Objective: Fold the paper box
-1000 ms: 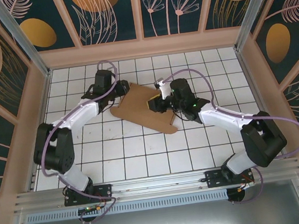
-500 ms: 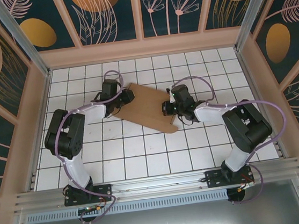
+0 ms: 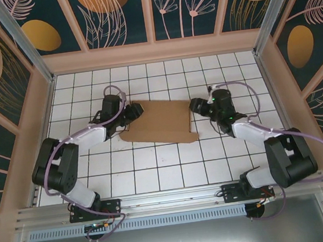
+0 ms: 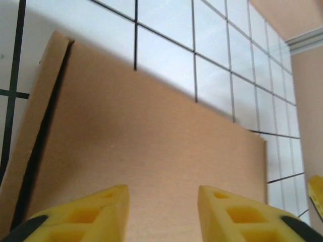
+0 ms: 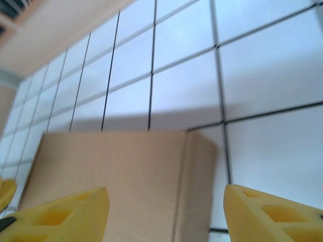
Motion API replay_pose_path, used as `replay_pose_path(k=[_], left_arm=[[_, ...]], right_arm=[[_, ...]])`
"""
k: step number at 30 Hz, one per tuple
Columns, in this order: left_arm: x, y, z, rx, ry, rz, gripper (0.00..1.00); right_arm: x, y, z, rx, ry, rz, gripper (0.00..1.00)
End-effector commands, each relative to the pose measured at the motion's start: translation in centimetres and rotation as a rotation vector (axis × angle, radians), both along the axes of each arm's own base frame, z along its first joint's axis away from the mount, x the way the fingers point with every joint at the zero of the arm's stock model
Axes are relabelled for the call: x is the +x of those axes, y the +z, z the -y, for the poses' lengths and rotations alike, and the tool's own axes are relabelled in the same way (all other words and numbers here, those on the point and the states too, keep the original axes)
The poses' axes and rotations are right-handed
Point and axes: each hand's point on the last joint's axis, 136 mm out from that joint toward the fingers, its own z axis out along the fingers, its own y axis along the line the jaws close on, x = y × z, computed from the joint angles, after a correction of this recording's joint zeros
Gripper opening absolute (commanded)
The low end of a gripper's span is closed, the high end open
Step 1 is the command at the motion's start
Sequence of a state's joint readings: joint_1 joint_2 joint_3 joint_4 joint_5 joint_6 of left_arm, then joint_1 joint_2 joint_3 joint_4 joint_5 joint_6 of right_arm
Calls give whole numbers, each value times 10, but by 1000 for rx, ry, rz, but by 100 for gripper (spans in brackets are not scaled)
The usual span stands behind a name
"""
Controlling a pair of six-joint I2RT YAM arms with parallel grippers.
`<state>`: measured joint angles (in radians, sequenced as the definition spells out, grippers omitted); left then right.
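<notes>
the left gripper (image 3: 130, 114) and right gripper (image 3: 195, 106) face each other at opposite ends of the paper box (image 3: 160, 120), probably so each can press or square its own end. both have their jaws spread, gripping nothing. the cardboard lies just ahead of and below each pair of fingers. the box rests flat between them, a plain brown rectangle with a narrow folded strip and a dark seam left of the left fingers.

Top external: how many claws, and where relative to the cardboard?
2. The left claw is at the left edge of the paper box. The right claw is at its right edge. Both are open.
</notes>
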<state>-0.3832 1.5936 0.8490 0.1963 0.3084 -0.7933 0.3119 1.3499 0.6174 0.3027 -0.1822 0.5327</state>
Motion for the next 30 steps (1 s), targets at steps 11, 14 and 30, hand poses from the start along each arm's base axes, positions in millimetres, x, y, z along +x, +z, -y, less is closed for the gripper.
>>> replay_pose_path(k=[11,14,30], left_arm=[[35,-17,-72,269,114,-49,60],[35,-30,-51,212,-15,-45,59],[29,-83,-47,237,-161,-148,36]], right_arm=[[-7,-42,6,-62,28,-166,74],[-7,-47,-2,-35,65,-169,74],[-14,-52,-29,181,184,-156,84]])
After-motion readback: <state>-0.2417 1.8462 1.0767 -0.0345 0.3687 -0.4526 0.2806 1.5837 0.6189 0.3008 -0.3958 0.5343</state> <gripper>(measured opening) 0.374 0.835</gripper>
